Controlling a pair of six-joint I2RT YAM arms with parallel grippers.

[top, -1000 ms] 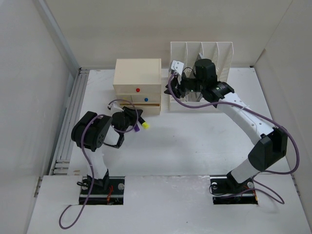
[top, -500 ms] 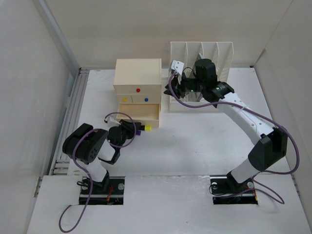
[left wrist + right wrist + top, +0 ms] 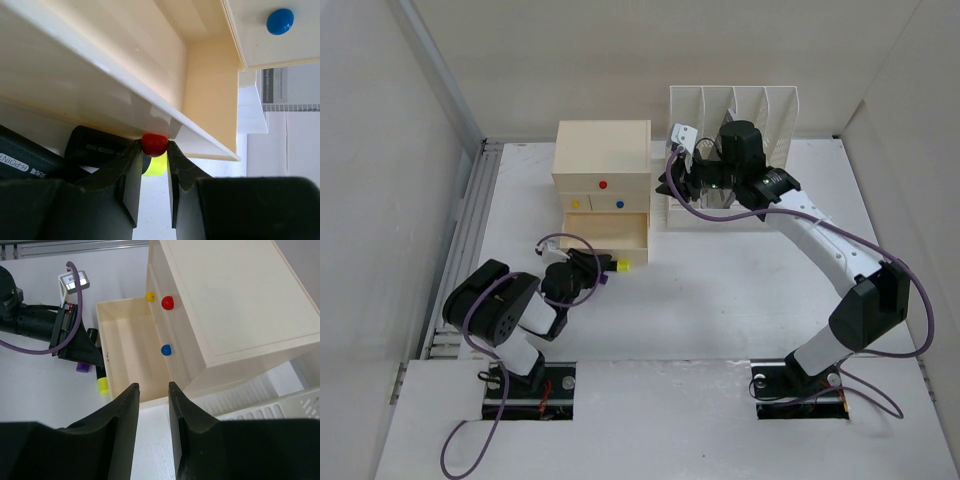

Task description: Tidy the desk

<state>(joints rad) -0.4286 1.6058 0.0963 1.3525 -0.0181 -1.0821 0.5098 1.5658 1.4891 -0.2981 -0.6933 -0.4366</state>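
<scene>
The white desk (image 3: 740, 290) carries a cream drawer box (image 3: 602, 160) whose bottom drawer (image 3: 610, 232) stands pulled out and looks empty. My left gripper (image 3: 594, 268) is low at the drawer's front, shut on its red knob (image 3: 154, 144). A black marker with a yellow cap (image 3: 620, 266) lies on the desk against the drawer front, beside that gripper; it also shows in the left wrist view (image 3: 156, 166). My right gripper (image 3: 672, 184) hovers open and empty above the box's right side, looking down into the open drawer (image 3: 129, 347).
A white slotted file rack (image 3: 735, 108) stands behind the right gripper, right of the box. The upper drawers, with red (image 3: 167, 302), yellow (image 3: 150, 296) and blue (image 3: 166, 349) knobs, are shut. A purple cap (image 3: 83, 368) shows under the left gripper. Walls enclose the desk.
My left gripper has drawn back toward the near edge with the red knob, pulling the bottom drawer further out. The yellow-capped marker shifted nearer with it. The right arm has not moved.
</scene>
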